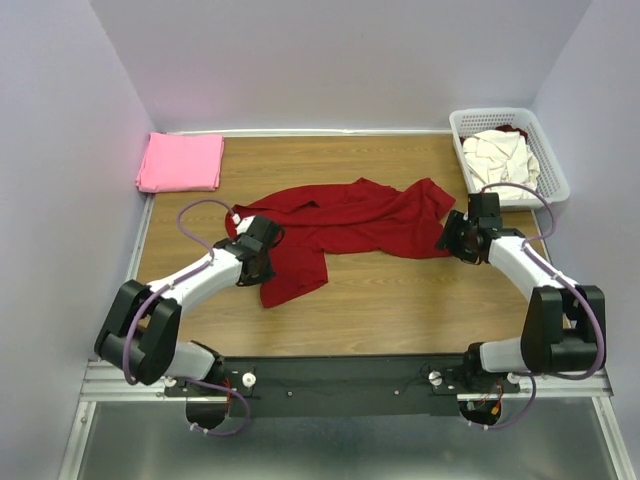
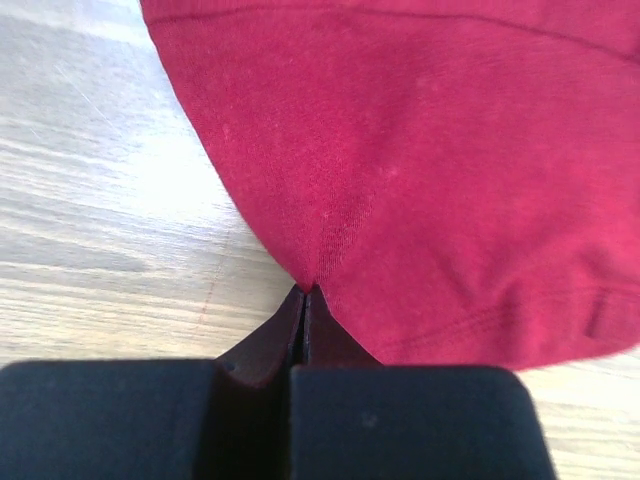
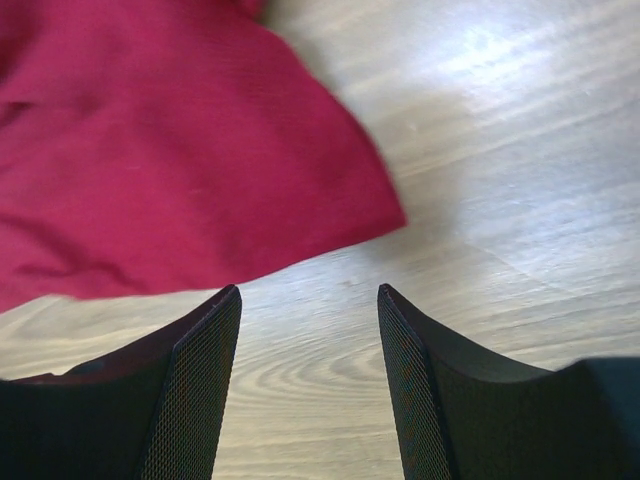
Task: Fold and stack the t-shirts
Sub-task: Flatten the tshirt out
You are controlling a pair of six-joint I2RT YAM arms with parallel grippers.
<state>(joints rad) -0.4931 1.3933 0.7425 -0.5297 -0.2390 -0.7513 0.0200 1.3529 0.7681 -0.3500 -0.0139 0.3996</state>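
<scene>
A dark red t-shirt [image 1: 345, 225] lies crumpled across the middle of the wooden table. My left gripper [image 1: 262, 237] is shut on its left edge; in the left wrist view the closed fingertips [image 2: 305, 300] pinch a fold of the red cloth [image 2: 430, 170]. My right gripper [image 1: 452, 237] is open just off the shirt's right end; in the right wrist view its fingers [image 3: 215, 330] stand apart over bare wood, with the red cloth [image 3: 150, 160] ahead to the left. A folded bright pink t-shirt [image 1: 181, 162] lies at the back left. Cream-white t-shirts [image 1: 502, 160] fill the basket.
A white plastic lattice basket [image 1: 555, 165] stands at the back right corner. Lilac walls close in the table on the left, back and right. The wooden table [image 1: 400, 310] shows bare wood in front of the red shirt.
</scene>
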